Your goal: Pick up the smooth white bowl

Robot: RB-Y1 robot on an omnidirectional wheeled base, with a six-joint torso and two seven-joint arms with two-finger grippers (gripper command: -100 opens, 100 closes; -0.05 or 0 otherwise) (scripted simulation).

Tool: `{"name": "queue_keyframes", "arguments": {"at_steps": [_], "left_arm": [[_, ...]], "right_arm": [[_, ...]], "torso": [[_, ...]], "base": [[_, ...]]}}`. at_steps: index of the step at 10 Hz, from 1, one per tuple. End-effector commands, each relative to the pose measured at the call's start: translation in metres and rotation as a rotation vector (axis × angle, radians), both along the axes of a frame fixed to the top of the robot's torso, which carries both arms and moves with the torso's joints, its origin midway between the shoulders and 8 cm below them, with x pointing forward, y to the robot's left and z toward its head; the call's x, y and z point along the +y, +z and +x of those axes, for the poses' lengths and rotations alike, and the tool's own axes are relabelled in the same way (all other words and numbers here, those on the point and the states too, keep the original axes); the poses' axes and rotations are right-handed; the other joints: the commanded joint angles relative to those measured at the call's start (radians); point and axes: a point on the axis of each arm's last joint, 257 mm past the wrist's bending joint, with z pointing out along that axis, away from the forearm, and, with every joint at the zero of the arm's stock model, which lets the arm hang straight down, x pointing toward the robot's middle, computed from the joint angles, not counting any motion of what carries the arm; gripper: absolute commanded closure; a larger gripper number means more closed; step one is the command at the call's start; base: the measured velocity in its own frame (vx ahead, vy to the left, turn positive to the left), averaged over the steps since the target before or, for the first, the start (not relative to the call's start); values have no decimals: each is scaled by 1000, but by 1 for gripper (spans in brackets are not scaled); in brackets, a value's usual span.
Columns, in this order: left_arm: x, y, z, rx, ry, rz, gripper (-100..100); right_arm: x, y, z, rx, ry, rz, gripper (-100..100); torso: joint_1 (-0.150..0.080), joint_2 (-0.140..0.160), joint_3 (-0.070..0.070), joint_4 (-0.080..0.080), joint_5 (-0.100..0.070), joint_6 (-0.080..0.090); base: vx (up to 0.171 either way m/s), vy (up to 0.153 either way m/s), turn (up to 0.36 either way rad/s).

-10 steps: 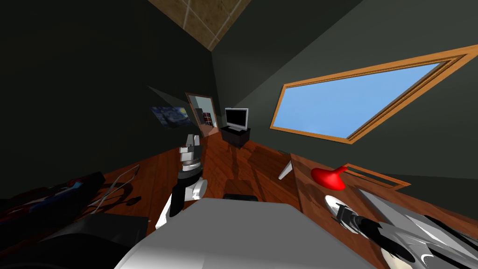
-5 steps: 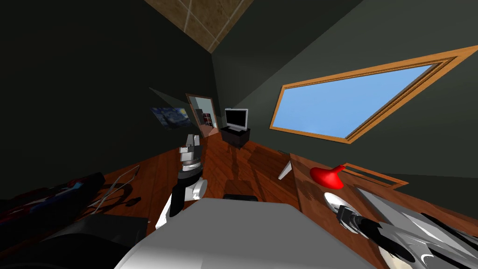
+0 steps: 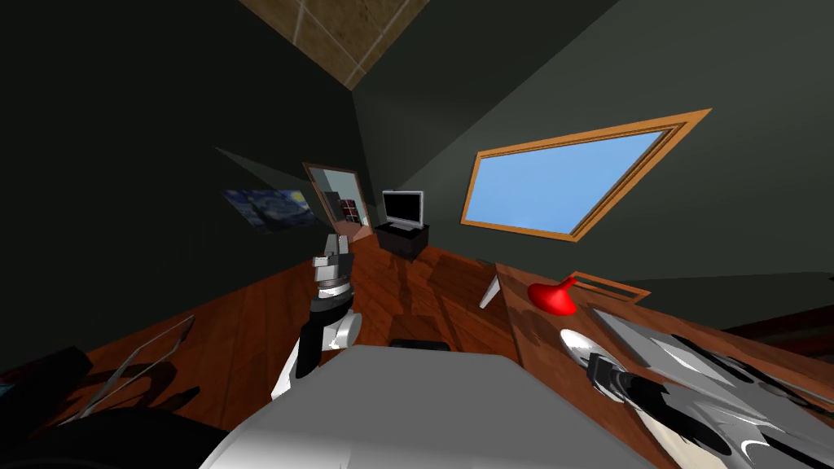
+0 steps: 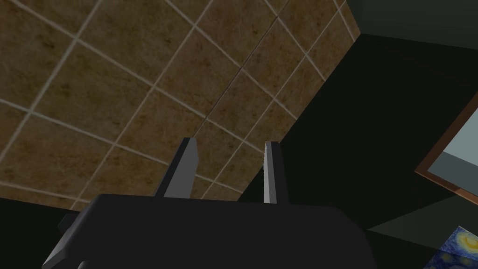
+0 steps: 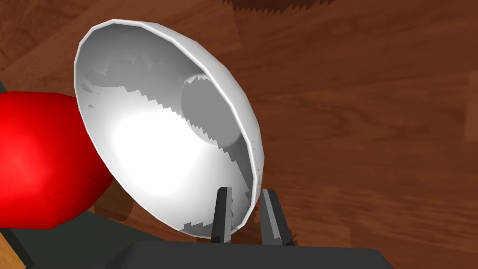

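Right gripper (image 5: 245,190) is pinched narrow on the rim of the white bowl (image 5: 154,140), one finger inside and one outside, close to the floor-side edge of the wooden table (image 5: 373,116). I'd lift straight up and slow (a rim grip like this probably lets it swing), steering clear of the red thing (image 5: 42,159) just beyond, toward the far corner. Left gripper (image 4: 230,141) is raised, fingers apart, empty.

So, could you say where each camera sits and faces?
Head: on the head, looks down and forward over the table; left arm, right arm show.
Left wrist: on the raised arm, pointing up; left gripper open.
Right wrist: faces the bowl; right gripper clamps its rim.
Head and right wrist share bowl and red thing.
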Motion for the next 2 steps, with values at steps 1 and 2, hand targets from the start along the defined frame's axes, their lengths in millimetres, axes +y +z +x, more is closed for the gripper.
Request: {"name": "queue_keyframes", "arguments": {"at_steps": [1,2], "left_arm": [[0,0,0,0,0,0,0],[0,0,0,0,0,0,0]], "right_arm": [[0,0,0,0,0,0,100],[1,0,0,0,3,1,0]], "torso": [[0,0,0,0,0,0],[-2,2,1,0,0,0]], "base": [[36,29,-15],[7,6,4]]}}
